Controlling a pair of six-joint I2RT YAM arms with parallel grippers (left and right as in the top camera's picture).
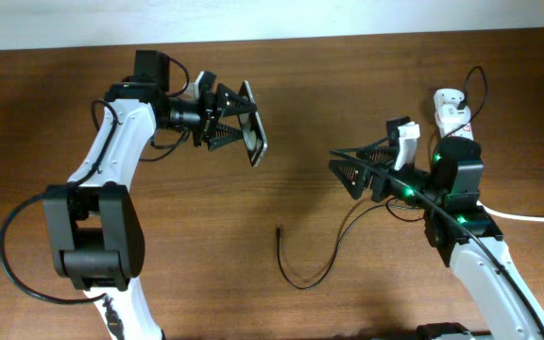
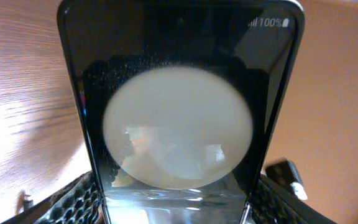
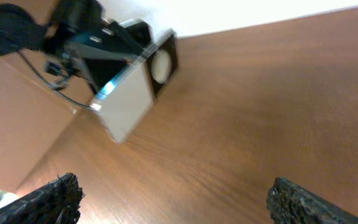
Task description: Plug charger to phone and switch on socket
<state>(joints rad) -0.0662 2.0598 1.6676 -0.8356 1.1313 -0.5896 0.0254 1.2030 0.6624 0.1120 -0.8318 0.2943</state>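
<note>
My left gripper (image 1: 223,121) is shut on the phone (image 1: 254,130) and holds it upright above the table's left-centre. The phone's black screen with a white round blob fills the left wrist view (image 2: 179,124), clamped at its lower edge between the fingers (image 2: 176,208). The right wrist view shows its pale back (image 3: 129,102). My right gripper (image 1: 352,172) is wide open and empty above bare wood (image 3: 176,199), facing the phone. The charger cable (image 1: 302,280) lies on the table, its plug tip (image 1: 280,229) free. The socket (image 1: 450,109) lies at the far right. The adapter is not clearly visible.
The socket's thick white cord (image 1: 536,217) runs off the right edge. The charger cable loops between the two arms and passes under my right arm. A white wall borders the table's far edge (image 1: 348,19).
</note>
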